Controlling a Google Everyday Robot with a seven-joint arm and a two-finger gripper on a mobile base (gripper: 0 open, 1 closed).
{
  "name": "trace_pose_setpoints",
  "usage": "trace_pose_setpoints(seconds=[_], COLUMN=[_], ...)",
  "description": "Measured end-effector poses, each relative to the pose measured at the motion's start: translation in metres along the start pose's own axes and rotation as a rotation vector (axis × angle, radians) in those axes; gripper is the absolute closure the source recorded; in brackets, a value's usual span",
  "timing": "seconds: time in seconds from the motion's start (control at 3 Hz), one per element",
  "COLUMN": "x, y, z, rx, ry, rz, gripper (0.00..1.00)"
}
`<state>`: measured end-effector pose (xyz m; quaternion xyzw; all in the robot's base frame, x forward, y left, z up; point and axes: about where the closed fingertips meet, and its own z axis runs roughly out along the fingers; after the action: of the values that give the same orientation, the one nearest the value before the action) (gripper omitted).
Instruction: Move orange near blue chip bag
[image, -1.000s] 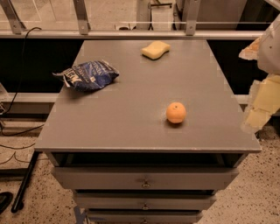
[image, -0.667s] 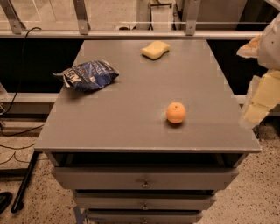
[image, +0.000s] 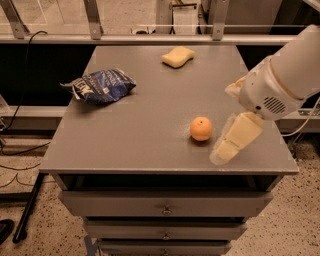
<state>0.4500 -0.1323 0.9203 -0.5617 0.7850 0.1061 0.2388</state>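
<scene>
Just beside the pincer (image: 226, 122) sits the orange (image: 201, 128), untouched

Open run of bare table (image: 150, 125) from orange (image: 201, 128) leftward and back to blue chip bag (image: 102, 86). Sponge (image: 178, 56) at far edge, well off that line. Pincer (image: 226, 122) spread just right of orange, crowding the front right corner.
</scene>
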Motion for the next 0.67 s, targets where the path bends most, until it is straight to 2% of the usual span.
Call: trace_pose_setpoints(seconds=[0.33, 0.67], x=[-0.008, -0.007], y=[0.006, -0.005], z=[0.041, 0.066], rx=[-0.016, -0.002], ry=[-0.053, -0.077], rz=[0.039, 0.055], gripper=[0.0, 0.0])
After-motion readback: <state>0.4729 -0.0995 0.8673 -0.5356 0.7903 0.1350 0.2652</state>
